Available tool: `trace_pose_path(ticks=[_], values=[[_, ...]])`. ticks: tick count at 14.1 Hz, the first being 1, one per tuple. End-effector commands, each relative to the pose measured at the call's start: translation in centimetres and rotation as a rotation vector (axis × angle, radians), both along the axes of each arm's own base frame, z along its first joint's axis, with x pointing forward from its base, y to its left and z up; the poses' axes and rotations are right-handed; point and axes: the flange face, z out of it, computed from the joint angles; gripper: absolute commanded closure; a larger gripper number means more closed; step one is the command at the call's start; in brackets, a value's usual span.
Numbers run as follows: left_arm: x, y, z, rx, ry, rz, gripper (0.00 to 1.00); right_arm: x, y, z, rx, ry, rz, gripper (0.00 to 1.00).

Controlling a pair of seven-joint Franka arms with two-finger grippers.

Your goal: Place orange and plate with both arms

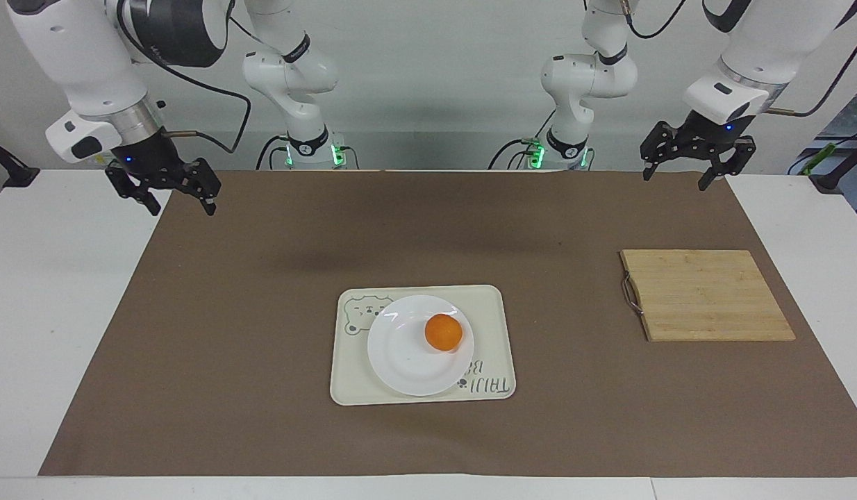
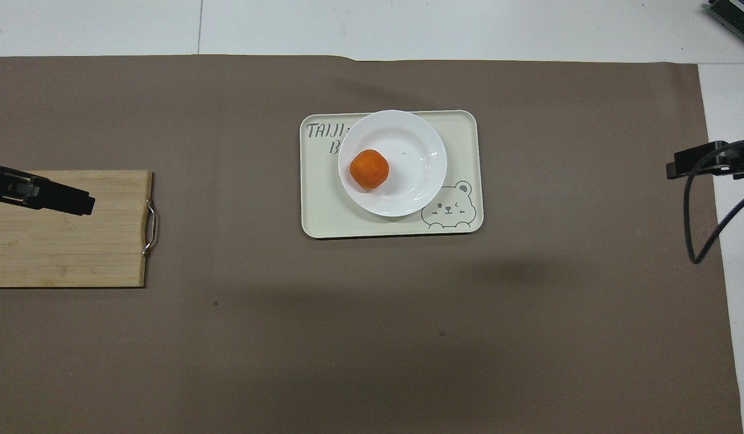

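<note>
The orange (image 1: 443, 332) sits on the plate (image 1: 408, 361), off its centre toward the left arm's end of the table, and the plate rests on the cream tray (image 1: 494, 326) in the middle of the brown mat (image 1: 262, 333). Both claws hang wide and empty, well apart from it: the right gripper (image 1: 170, 196) over the mat at its own end, the left gripper (image 1: 680, 173) over the other end, above the wooden board (image 1: 706, 295). The placing looks done, so what is left is judged to be keeping both arms high and clear, so nothing nudges the plate or sets the orange rolling.
</note>
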Motion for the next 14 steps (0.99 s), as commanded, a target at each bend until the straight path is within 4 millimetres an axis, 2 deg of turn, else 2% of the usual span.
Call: trace_pose_path(ticks=[1, 4, 14], values=[[-0.4, 0.3, 0.3, 0.017, 0.007, -0.002, 0.0, -1.9, 0.0, 2.4, -0.022, -0.003, -0.016, 0.0], [-0.5, 0.2, 0.3, 0.017, 0.007, -0.005, 0.0, -2.7, 0.3, 3.2, -0.022, -0.017, -0.001, 0.0], [-0.4, 0.3, 0.3, 0.017, 0.007, -0.003, 0.0, -3.6, 1.2, 2.8, -0.021, 0.03, 0.052, 0.0]])
